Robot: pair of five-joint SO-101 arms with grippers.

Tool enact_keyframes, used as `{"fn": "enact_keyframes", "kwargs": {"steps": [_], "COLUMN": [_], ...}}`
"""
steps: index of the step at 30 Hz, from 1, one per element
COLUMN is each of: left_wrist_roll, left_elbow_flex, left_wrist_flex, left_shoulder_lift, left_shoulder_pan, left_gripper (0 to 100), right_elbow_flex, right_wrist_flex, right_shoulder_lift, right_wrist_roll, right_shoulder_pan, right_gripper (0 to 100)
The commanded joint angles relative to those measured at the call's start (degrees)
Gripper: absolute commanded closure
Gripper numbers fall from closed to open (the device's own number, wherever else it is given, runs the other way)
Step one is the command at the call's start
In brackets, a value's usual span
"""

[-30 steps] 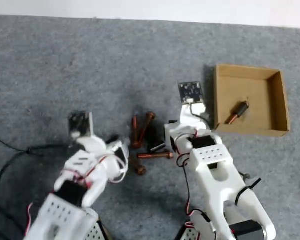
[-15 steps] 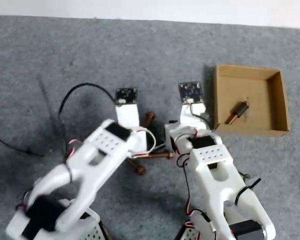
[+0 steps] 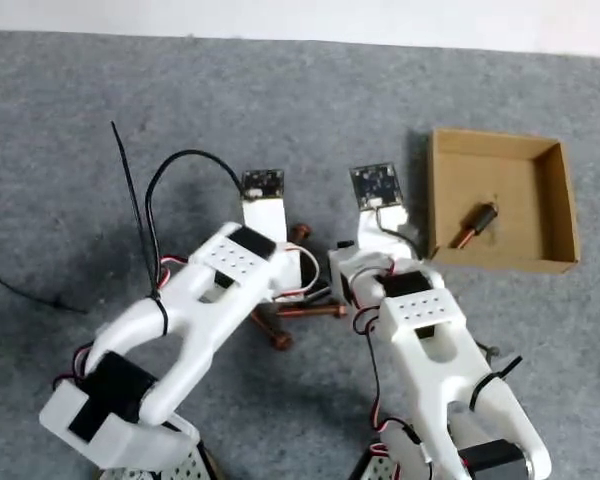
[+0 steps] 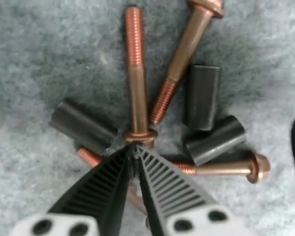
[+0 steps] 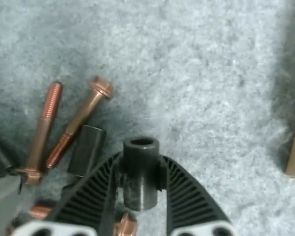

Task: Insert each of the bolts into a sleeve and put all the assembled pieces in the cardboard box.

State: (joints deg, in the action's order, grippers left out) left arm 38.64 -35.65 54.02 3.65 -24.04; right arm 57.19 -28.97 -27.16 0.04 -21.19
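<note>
1. Swinging in from farther off the cardboard box (image 3: 432,200), the left arm (image 3: 230,280) has come over the loose pile. The right arm (image 3: 410,310) has barely shifted.
2. The left gripper (image 4: 133,153) has its jaws pressed together, tips at the flanged head of a copper bolt (image 4: 136,83). I cannot tell whether they pinch it.
3. A leaning sleeve (image 4: 83,128) touches that head. A second bolt (image 4: 187,54), an upright-lying sleeve (image 4: 202,97), a short sleeve (image 4: 215,139) and a third bolt (image 4: 226,168) lie close around it on the grey felt (image 4: 39,59).
4. The right gripper (image 5: 139,164) is clamped on a held sleeve (image 5: 140,189), whose open bore points away from the wrist.
5. From above, the right arm stands between the pile and the cardboard box, and the left arm is on the pile's side away from the box.
6. Inside the box an assembled piece (image 3: 475,225) lies slantwise on the floor.
</note>
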Motion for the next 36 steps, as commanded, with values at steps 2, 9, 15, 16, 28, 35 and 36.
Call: {"fn": "enact_keyframes", "kwargs": {"steps": [2, 9, 15, 16, 28, 35, 36], "left_wrist_roll": [-0.35, -0.18, -0.26, -0.18, -0.35, -0.35, -0.35], "left_elbow_flex": [4.79, 4.7, 4.62, 4.62, 14.11, 18.95, 19.12], "left_wrist_flex": [0.62, 0.53, 0.44, 0.35, 5.45, 8.09, 8.09], "left_shoulder_lift": [-0.04, -0.66, -0.75, -0.75, -10.95, -16.57, -16.92], "left_shoulder_pan": [3.38, 3.56, 4.44, 5.32, 6.9, 6.9, 6.81], "left_gripper": [93, 77, 77, 77, 77, 77, 77], "right_elbow_flex": [-0.13, -0.04, -0.04, -0.04, 0.04, 0.04, 0.04], "right_wrist_flex": [1.71, 1.71, 1.71, 1.71, 1.71, 1.71, 1.71], "right_shoulder_lift": [-2.24, -2.15, -1.71, -1.89, -1.63, -1.63, -1.63], "right_wrist_roll": [0.62, 0.62, 0.62, 0.7, 0.62, 0.62, 0.7], "right_shoulder_pan": [-0.04, -0.04, -0.22, -0.13, 0.04, 0.04, 0.04], "right_gripper": [99.4, 99.4, 99.4, 99.4, 99.4, 99.4, 99.4]}}
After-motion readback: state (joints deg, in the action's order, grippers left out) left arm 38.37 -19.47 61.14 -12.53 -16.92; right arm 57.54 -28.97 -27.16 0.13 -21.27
